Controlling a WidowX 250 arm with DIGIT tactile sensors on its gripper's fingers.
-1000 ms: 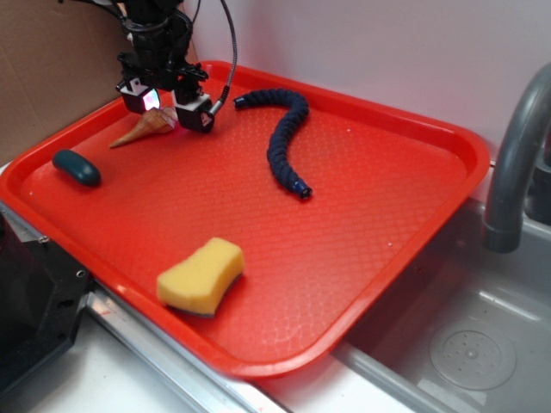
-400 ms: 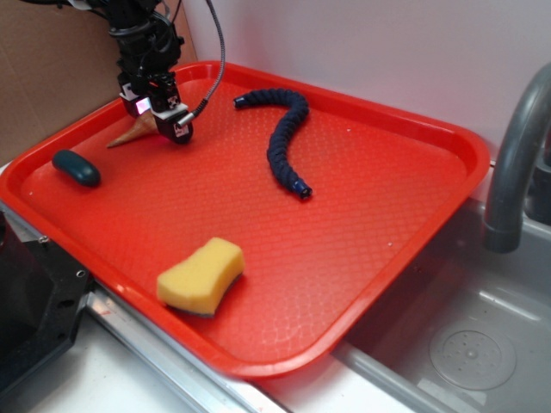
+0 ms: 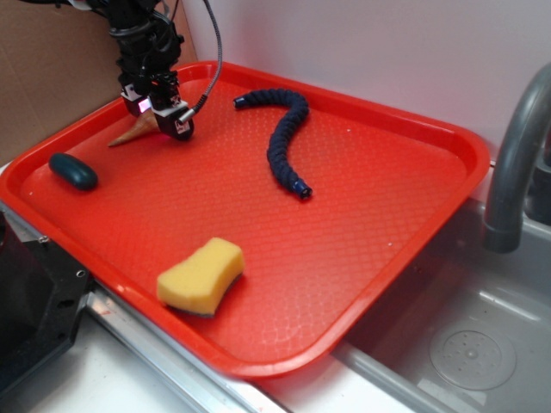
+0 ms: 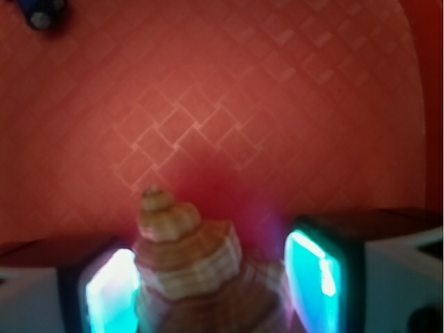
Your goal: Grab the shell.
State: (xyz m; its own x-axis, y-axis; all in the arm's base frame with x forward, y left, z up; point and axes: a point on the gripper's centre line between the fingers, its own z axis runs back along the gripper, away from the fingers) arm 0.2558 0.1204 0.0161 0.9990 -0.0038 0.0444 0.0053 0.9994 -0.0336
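Red tray (image 3: 405,215), textured surface, sits on a pale worktop (image 3: 69,391) beside a sink (image 3: 465,344); grey tap (image 3: 516,163) at right edge. Cardboard (image 3: 52,77) behind the tray's far left corner.

Dark blue braided rope (image 3: 284,138) curves across the tray's back middle. Yellow sponge (image 3: 201,275) near the front rim, well apart from everything else. Dark teal pebble (image 3: 73,170) by the left rim.

Hand (image 3: 157,116) low over the back left corner, grey cable trailing up from it. Fingers straddle the fat end of the shell (image 3: 133,132); pointed tip sticks out left toward the tray rim.

Wrist view: shell (image 4: 191,267) between the two lit pads (image 4: 109,291), left pad touching or nearly so, right pad with a narrow gap. Hand partly closed around the shell; firm grasp cannot be told. Shell seems to rest on the tray.
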